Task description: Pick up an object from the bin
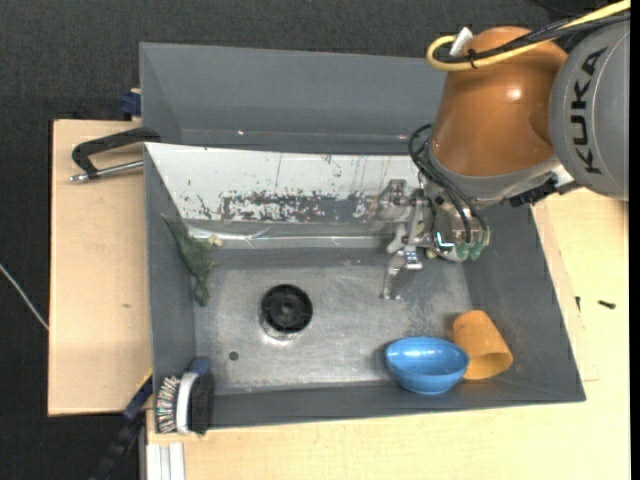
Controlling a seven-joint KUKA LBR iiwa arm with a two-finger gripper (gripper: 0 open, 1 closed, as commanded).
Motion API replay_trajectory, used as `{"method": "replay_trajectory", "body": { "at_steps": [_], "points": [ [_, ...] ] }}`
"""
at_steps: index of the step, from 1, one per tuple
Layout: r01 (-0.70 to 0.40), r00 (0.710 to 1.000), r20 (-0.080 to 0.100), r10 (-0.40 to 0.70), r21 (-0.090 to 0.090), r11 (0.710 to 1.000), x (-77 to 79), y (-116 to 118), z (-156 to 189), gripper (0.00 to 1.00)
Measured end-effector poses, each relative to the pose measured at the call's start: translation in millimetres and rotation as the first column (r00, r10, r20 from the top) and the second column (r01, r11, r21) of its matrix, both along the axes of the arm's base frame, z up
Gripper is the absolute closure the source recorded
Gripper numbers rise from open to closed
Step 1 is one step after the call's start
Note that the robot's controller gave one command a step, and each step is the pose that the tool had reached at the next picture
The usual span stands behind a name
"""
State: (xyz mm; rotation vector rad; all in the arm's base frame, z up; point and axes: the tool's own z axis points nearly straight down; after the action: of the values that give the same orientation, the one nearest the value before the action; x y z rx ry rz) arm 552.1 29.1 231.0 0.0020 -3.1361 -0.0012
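1. The grey metal bin [560, 298] has a few small things lying in it.
2. The robot's pincer [400, 268] hangs low over the back right part of the floor, near the back wall.
3. I cannot tell if the pincer is open or closed. Nothing can be seen in its grip.
4. The floor right under the pincer is bare.
5. The shiny blue round bowl [427, 363] is the nearest thing. It sits upright toward the front of the bin from the pincer, close to the front wall.
6. The orange plastic cup [484, 344] lies on its side, touching the right edge of the blue bowl. It is in the front right part of the bin, also apart from the pincer.
7. The black round disc [286, 308] lies flat in the middle of the floor, well to the left of the pincer.
8. The long thin green toy [194, 256] leans on the left wall, far from the pincer.
9. The black brush with white bristles [186, 401] rests at the front left corner, the farthest thing from the pincer.
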Motion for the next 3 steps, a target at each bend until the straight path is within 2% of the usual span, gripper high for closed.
{"method": "replay_trajectory", "body": {
  "at_steps": [1, 2, 3],
  "points": [
    [0.109, 0.994, -0.001, -0.109, 0.002, 0.994, -11.7, 86, -60, 0.0],
    [-0.235, 0.971, 0.034, 0.235, -0.003, 0.972, -36.9, 92, -147, 0.0],
    [-0.234, 0.971, 0.059, 0.233, -0.001, 0.972, -30.9, 94, -141, 1.0]
  ]
}}
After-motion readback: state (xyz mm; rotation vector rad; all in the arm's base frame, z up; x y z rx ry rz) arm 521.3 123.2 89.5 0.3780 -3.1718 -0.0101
